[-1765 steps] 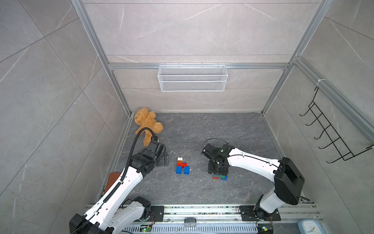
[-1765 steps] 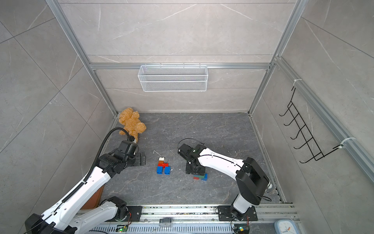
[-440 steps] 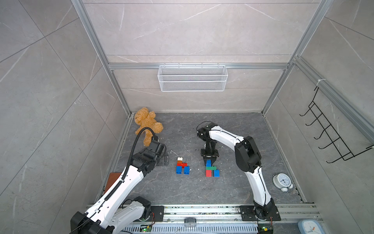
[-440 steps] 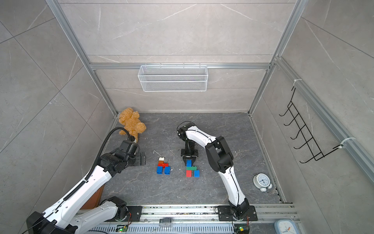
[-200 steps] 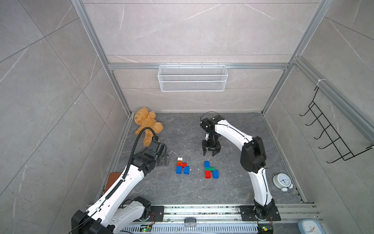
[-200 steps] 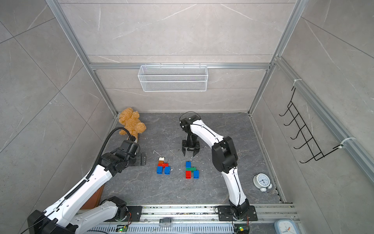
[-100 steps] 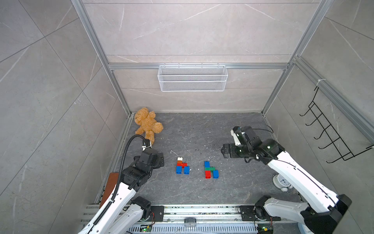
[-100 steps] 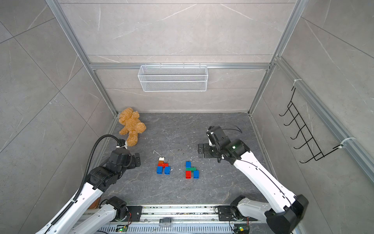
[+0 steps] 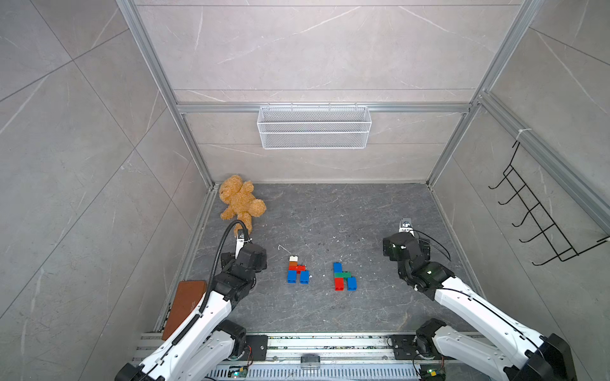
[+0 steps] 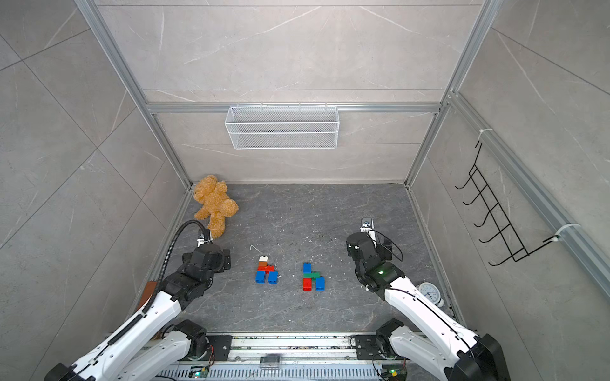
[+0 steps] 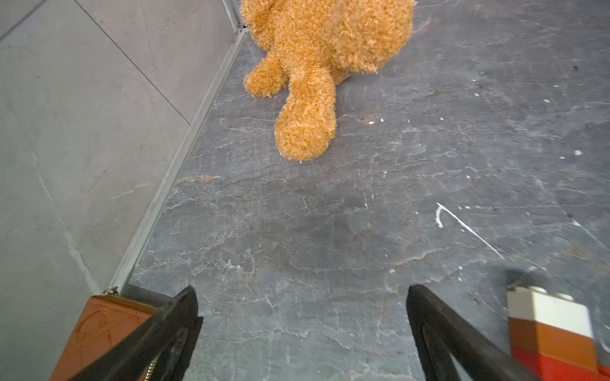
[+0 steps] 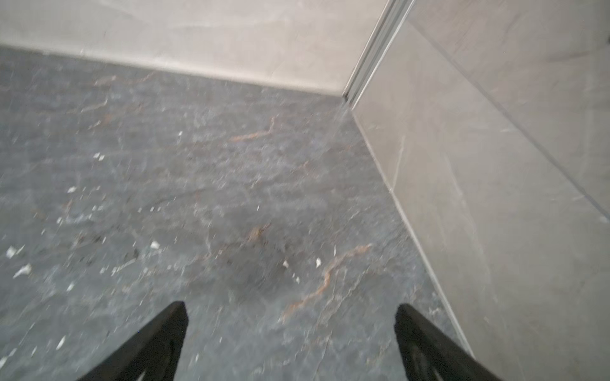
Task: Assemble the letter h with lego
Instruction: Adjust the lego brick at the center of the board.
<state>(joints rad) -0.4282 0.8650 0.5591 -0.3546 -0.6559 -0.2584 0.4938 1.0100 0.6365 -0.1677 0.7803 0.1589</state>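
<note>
The lego lies flat on the dark floor in two groups. The left group [image 9: 297,271] [image 10: 266,272] has a white, a brown and a red brick over two blue ones. The right group [image 9: 343,277] [image 10: 312,277] has blue, green, red and blue bricks. My left gripper [image 11: 300,293] is open over bare floor, with the white-brown-red end of the left group [image 11: 554,330] just beside one finger. The left arm [image 9: 246,260] sits left of that group. My right gripper [image 12: 290,308] is open and empty over bare floor near the right wall. The right arm [image 9: 404,250] is right of the right group.
A tan teddy bear [image 9: 239,201] [image 11: 317,49] lies in the back left corner. A brown pouch [image 9: 185,303] [image 11: 105,325] leans at the left wall. A small clock [image 10: 429,292] stands at the right wall behind my right arm. A wire basket [image 9: 313,127] and hook rack [image 9: 541,214] hang on the walls.
My right arm has pulled away from the right lego group toward the right wall, and its jaws have opened wide. The left arm has drawn back slightly. The left group's bricks have not moved.
</note>
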